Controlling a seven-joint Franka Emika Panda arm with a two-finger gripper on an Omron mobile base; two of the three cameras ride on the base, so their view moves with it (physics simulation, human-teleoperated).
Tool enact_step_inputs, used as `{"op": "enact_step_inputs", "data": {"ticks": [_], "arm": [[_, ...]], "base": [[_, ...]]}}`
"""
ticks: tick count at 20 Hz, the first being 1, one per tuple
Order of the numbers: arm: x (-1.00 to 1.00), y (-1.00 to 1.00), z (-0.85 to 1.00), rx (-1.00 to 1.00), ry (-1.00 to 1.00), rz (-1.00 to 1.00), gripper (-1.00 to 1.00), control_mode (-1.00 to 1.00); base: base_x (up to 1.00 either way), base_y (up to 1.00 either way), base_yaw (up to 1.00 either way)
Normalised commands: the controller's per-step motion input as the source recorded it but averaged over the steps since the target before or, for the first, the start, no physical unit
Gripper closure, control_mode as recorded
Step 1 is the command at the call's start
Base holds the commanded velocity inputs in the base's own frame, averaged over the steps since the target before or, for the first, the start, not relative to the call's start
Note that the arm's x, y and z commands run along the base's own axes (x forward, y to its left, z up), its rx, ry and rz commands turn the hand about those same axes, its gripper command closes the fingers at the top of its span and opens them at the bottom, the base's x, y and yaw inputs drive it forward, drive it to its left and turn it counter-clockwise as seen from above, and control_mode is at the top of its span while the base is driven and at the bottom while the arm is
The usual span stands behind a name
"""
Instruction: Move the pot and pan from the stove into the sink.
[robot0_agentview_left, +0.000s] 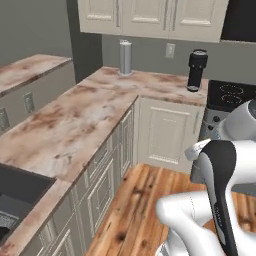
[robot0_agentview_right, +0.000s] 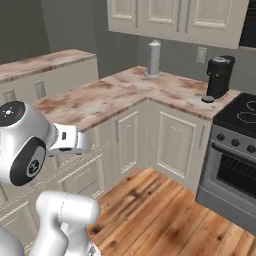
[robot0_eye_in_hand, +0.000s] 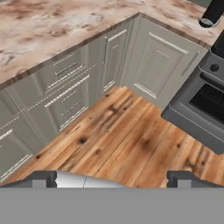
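The stove (robot0_agentview_left: 231, 94) shows part of its black glass top with white burner rings at the right edge of the left base view. The right base view also has the stove (robot0_agentview_right: 241, 114), above its silver oven front. The sink (robot0_agentview_left: 22, 186) is a dark recessed basin at the lower left of the counter. The pot and the pan are out of view. My gripper (robot0_eye_in_hand: 113, 178) is open, its two dark fingertips (robot0_eye_in_hand: 43, 177) wide apart with nothing between them. It looks down at the wooden floor in front of the corner cabinets, with the oven front (robot0_eye_in_hand: 203, 105) at the right.
A black coffee machine (robot0_agentview_left: 196, 70) stands on the marble counter (robot0_agentview_left: 75, 125) beside the stove. A steel cylinder (robot0_agentview_left: 125, 57) stands in the back corner. Cream cabinets (robot0_agentview_right: 175, 140) line an L-shaped counter around the open wooden floor (robot0_agentview_right: 165, 215).
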Motion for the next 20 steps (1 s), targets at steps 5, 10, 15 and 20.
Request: {"op": "enact_step_inputs", "data": {"ticks": [5,10,15,20], "arm": [[0.00,0.00,0.00,0.00,0.00,0.00,-1.00,1.00],[0.00,0.00,0.00,0.00,0.00,0.00,-1.00,1.00],[0.00,0.00,0.00,0.00,0.00,0.00,-1.00,1.00],[0.00,0.00,0.00,0.00,0.00,0.00,-1.00,1.00]], "base": [[0.00,0.00,-0.50],[0.00,0.00,-0.50],[0.02,-0.01,-0.50],[0.04,-0.04,-0.49]]}}
